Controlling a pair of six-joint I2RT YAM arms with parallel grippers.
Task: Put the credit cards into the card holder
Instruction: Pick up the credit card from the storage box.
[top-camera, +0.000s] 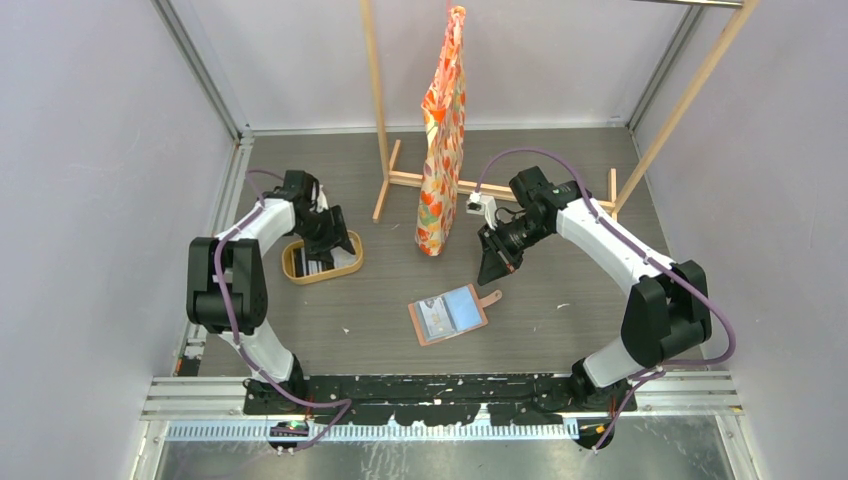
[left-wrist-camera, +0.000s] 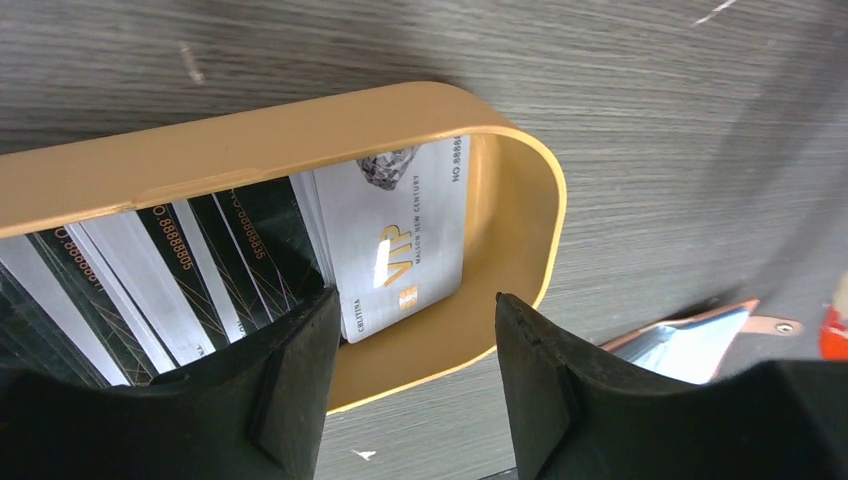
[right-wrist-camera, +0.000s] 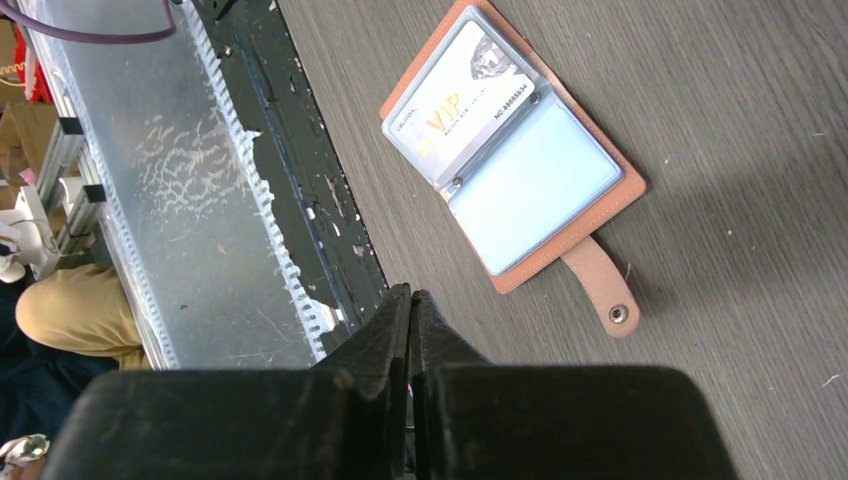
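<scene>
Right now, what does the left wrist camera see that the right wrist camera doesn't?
Only the left wrist: the yellow-rimmed tray holding black cards and a silver VIP card, and the open left end effector. Only the right wrist: the shut right end effector, the metal rail, and another VIP card tucked inside the card holder. Both: the open card holder, just a corner from the left wrist, and the grey table.
</scene>
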